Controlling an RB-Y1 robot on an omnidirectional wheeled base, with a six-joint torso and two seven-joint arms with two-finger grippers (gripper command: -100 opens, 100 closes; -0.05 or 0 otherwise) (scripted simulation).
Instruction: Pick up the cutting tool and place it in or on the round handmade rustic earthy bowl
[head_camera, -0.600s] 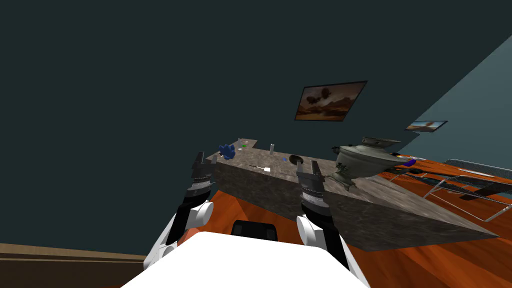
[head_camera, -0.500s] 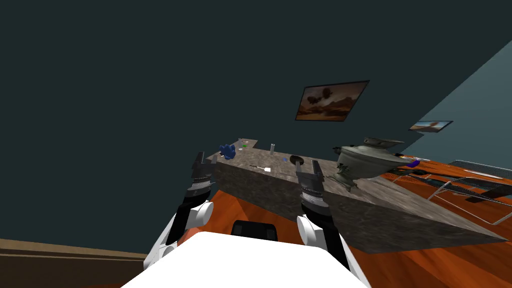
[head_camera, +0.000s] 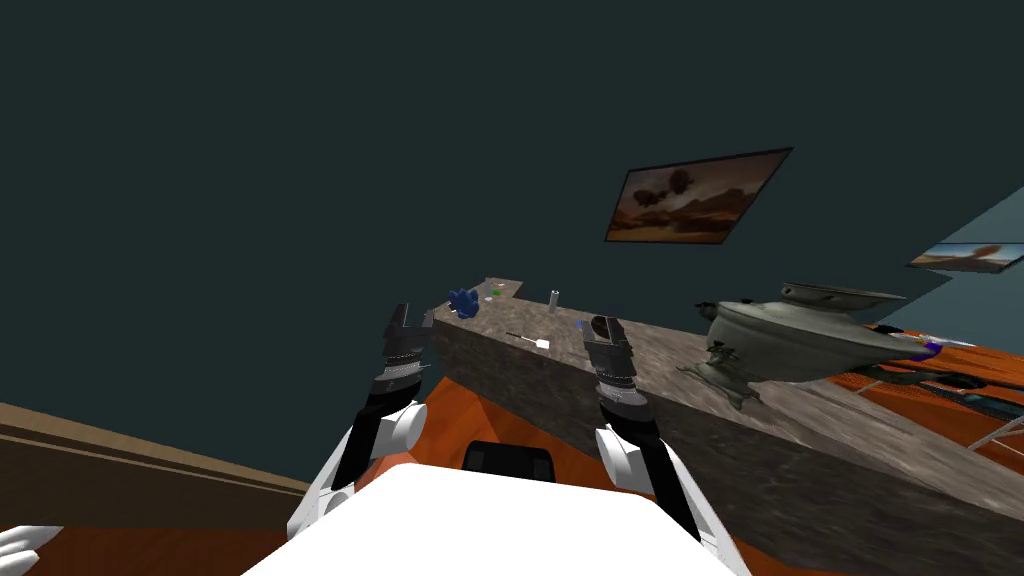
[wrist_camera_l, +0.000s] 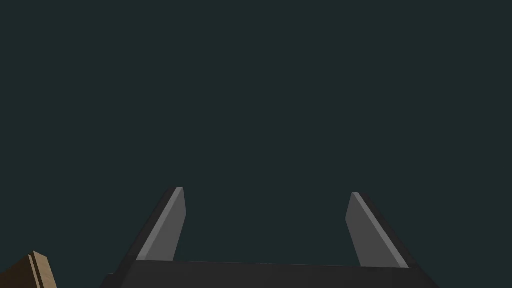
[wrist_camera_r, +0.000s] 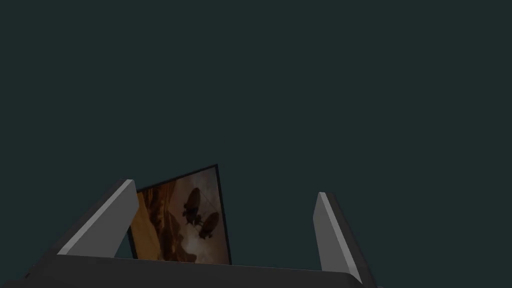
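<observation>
**Both claws empty, knife out on the table**

The long stone table (head_camera: 640, 400) carries a big metal urn (head_camera: 800, 335). You hold both arms raised forward, with the left claw (wrist_camera_l: 267, 191) and right claw (wrist_camera_r: 225, 187) wide open and holding nothing. The dark bowl (head_camera: 598, 322) sits near the white-handled knife (head_camera: 530, 340). The knife lies flat, so a shallow reach could push it off the near edge.

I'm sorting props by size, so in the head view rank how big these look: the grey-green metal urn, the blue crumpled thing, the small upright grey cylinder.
Largest: the grey-green metal urn, though it also sits nearer the camera.
Next: the blue crumpled thing.
Smallest: the small grey cylinder.
</observation>
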